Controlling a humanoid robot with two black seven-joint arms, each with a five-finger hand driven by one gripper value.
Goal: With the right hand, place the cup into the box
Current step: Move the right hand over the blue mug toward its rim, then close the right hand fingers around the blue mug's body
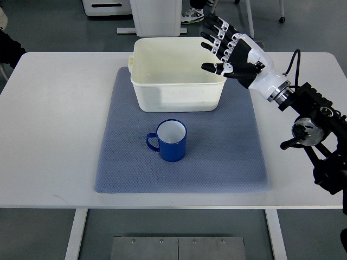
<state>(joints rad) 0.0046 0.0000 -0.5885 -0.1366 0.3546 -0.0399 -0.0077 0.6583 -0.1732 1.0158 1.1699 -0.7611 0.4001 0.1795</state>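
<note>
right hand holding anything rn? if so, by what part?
Nothing held. The right hand is open above the white box's right rim; the blue cup stands untouched on the mat.

A blue cup [172, 140] stands upright at frame centre on a blue mat [227, 157], just below the white box [176, 73]. The right hand [230, 49], fingers spread, hovers over the box's upper-right corner.

In the upper right of the frame, the right hand [230, 51] has a white shell over the palm and black segmented fingers [216, 33] marked with small white patches at the joints. A white cuff joins it to a metal wrist ring, then a black forearm [317, 122] of angular brackets, a round grey joint cap and a looping black cable [294, 58].
</note>
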